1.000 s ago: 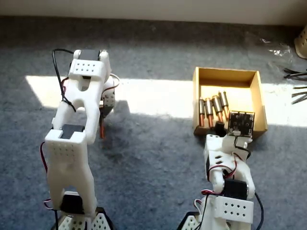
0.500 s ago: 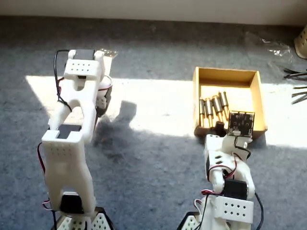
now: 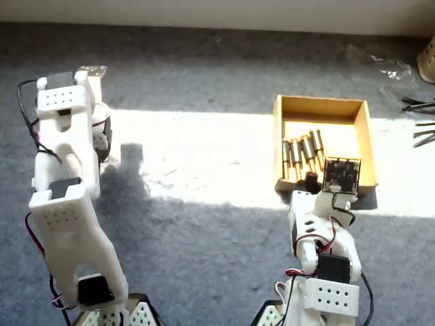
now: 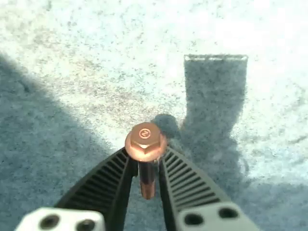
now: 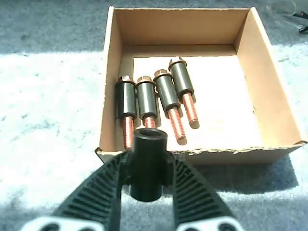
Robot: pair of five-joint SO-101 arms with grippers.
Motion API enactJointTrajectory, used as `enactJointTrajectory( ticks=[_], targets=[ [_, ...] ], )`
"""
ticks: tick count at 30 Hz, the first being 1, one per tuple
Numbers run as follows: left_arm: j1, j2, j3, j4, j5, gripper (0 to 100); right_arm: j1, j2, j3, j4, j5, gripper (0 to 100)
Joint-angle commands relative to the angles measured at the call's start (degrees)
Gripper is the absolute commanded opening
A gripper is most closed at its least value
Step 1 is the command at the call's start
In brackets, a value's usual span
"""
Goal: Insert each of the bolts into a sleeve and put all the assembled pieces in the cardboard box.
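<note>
Copper-coloured bolt (image 4: pixel 146 143): it hangs head up, shank pointing down, low over the grey carpeted bench (image 3: pixel 204 224). The left hand (image 4: pixel 146 156) pinches it by the shank just under the hex head. The black sleeve (image 5: pixel 148 163) stands roughly upright with its bore facing up, pinched between the fingers of the right hand (image 5: pixel 149 161), just before the near wall of the cardboard box (image 5: pixel 175 26).

Step in hand, as judged: mate bolt and sleeve.
- Carry the bolt across to the sleeve. The two hands are well apart, at opposite sides of the bench.
- Set the shank tip directly over the bore and bring both axes into line before lowering. A tilted entry is likely to catch the thread on the sleeve rim.
- Lower until the head seats. The left hand's fingers sit close under the head and may need to release before full depth.
- Hold the sleeve firm throughout.

Surroundings: four assembled pieces (image 5: pixel 156 103) lie side by side in the box against one side wall, with bare floor beside them for the fifth. Nothing lies on the sunlit strip of bench between the arms. The box's near wall stands just beyond the sleeve, so approach from above, not from the box side. Black cables (image 3: pixel 418 105) and clear wrapping (image 3: pixel 387 68) lie past the box, well apart from the work.
</note>
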Motion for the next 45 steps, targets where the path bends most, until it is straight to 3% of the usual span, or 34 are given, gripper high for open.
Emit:
enactJointTrajectory(
  ticks=[1, 7, 14, 24, 30, 40, 45],
  targets=[
    [-5.49, -4.18, -0.75, -2.73, -0.44, 1, 0.22, -0.84, -0.57, -1.54, 0.79, 0.5],
    [-7.87, -4.18, -3.82, -4.48, -0.53, 1, 0.22, -0.84, -0.57, -1.54, 0.79, 0.5],
    [1.10, -4.26, -12.09, 3.08, -14.42, 0, 0.22, -0.84, -0.57, -1.54, 0.79, 0.5],
    [12.97, -4.35, -22.37, 5.01, -6.15, 0, 0.22, -0.84, -0.57, -1.54, 0.79, 0.5],
    [17.63, -5.05, -24.22, 5.10, -5.27, 0, 0.22, -0.84, -0.57, -1.54, 0.79, 0.5],
    [26.59, -21.41, -20.44, 5.10, -1.23, 0, -0.04, -0.84, -0.48, -1.54, 0.79, 0.5],
    [31.43, -30.02, -11.91, 4.66, -1.23, 0, -6.37, -0.84, -0.66, -1.45, 0.79, 0.5]
  ],
)
